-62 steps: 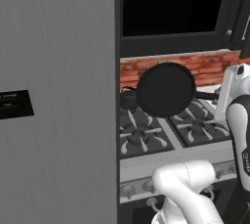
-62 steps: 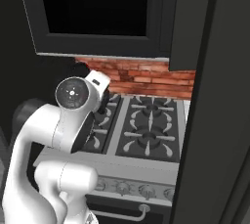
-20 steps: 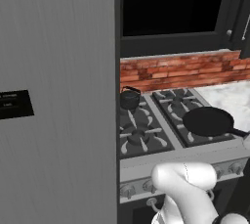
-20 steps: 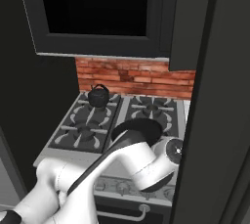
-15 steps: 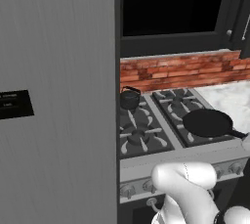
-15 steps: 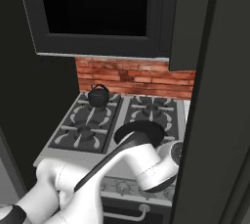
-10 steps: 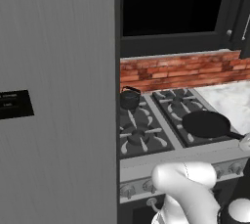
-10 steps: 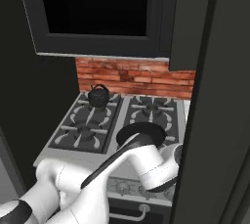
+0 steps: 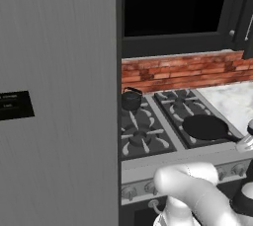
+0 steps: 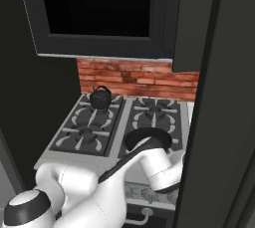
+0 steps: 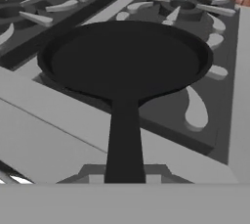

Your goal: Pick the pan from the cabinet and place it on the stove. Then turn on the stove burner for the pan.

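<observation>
The flat round matte-black frying pan [image 9: 205,127] [image 10: 148,140] [image 11: 125,57] sits level on the front right black cast-iron grate of the steel-fronted gas range [image 9: 148,158] [image 10: 87,158] [image 11: 44,135], its long thin handle reaching out over the range's front edge toward the hand camera. The two-finger gripper has its fingers pressed together, pinching the end of that handle. A small black kettle [image 9: 131,99] [image 10: 100,98] stands on the rear left grate before the red brick backsplash [image 9: 183,73] [image 10: 134,78], under the closed dark charcoal wall unit [image 9: 173,42] [image 10: 94,47], with a tall grey panel [image 9: 59,101] at left.
</observation>
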